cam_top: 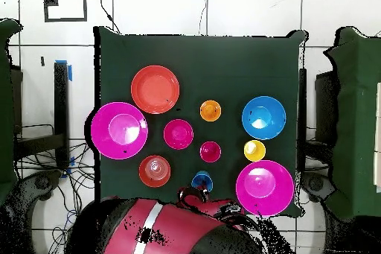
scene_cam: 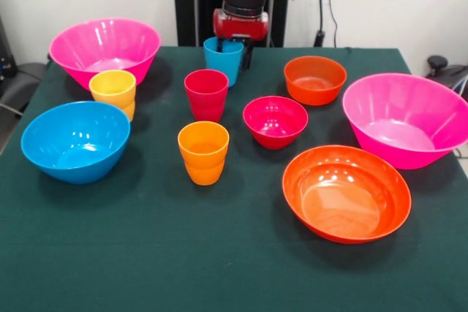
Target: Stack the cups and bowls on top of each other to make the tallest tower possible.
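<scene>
Nothing stacked yet — every piece stands alone and mouth-up on the dark green cloth worktop [scene_cam: 146,253]. Judged step: the first pick, with the gripper [scene_cam: 235,47] down at the glossy blue plastic tumbler [scene_cam: 224,60] by the far edge, mid-table. Dark fingers seem to straddle the tumbler's rim, but they have not closed on it yet.

Left to right in the front view:
- large glossy pink plastic bowl [scene_cam: 104,49], far left corner
- medium glossy blue plastic bowl [scene_cam: 75,140], left edge, nearer
- yellow plastic tumbler [scene_cam: 113,93] between those two, close to both
- orange plastic tumbler [scene_cam: 203,151] and red plastic tumbler [scene_cam: 206,94], centre, apart from each other
- small magenta-red plastic bowl [scene_cam: 275,121], just right of centre
- small orange plastic bowl [scene_cam: 315,79], far side, right of centre
- large shallow orange plastic bowl [scene_cam: 346,192], nearer, right
- second large pink plastic bowl [scene_cam: 405,118], right edge

The overhead view confirms the spread, the blue tumbler nearest the robot's base.

Next move, as I read it: a firm grip on the tumbler wall, a straight lift clear of the neighbouring red tumbler, then a base to set it on. A tall tower probably wants a wide bowl at the bottom, perhaps inverted. Glossy, tapered plastic — liable to slip or nest rather than add height.
</scene>
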### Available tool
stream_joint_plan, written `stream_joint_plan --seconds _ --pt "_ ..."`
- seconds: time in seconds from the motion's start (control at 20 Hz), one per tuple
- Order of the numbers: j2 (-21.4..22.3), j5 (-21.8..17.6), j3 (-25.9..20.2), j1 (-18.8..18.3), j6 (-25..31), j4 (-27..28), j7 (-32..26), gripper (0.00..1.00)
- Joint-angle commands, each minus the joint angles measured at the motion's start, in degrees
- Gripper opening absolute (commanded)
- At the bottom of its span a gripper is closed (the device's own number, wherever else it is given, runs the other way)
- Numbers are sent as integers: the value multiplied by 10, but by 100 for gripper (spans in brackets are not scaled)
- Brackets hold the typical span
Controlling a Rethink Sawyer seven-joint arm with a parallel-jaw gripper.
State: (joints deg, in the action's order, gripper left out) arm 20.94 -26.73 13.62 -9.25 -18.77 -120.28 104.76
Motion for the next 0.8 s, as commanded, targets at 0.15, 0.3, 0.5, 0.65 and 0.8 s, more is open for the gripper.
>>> stream_joint_plan --seconds 0.15,0.3,0.5,0.65,0.8 --pt "-52 9 -36 10 -35 77 65 0" --pt "-52 11 -30 17 -35 78 61 0" --pt "-24 4 -69 -2 33 59 60 0" --pt "0 17 -76 12 62 38 64 0" --pt "42 32 -80 31 102 7 67 0"
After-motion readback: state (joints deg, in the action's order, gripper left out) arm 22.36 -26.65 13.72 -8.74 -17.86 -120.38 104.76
